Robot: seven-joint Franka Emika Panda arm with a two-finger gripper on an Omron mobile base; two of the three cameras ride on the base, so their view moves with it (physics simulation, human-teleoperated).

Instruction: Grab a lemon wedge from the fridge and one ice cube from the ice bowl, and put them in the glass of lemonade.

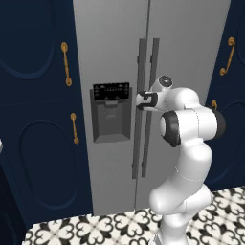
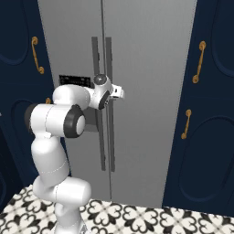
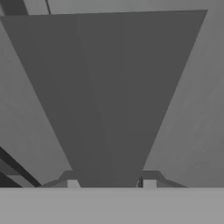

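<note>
fridge (image 1: 115, 57): tall grey side-by-side unit, flat matte doors, both shut, meeting at a thin vertical seam. two long darker grey vertical bar handles flank the seam, the left handle (image 1: 141, 110) and the right handle (image 1: 152, 105). left of the handles, on the left door, a black dispenser panel (image 1: 111, 112) with a row of small markings above a recessed grey bay. navy cabinets (image 1: 38, 105) with gold handles (image 1: 66, 63) stand on either side of the fridge; patterned black-and-white floor tile (image 1: 95, 227) lies below it. gripper (image 1: 140, 100) sits at the right handle, level with the dispenser panel; in the hand view the bar (image 3: 109, 100) runs between the finger tips (image 3: 73, 183), jaws partly closed around it, firm contact cannot be told.
</note>
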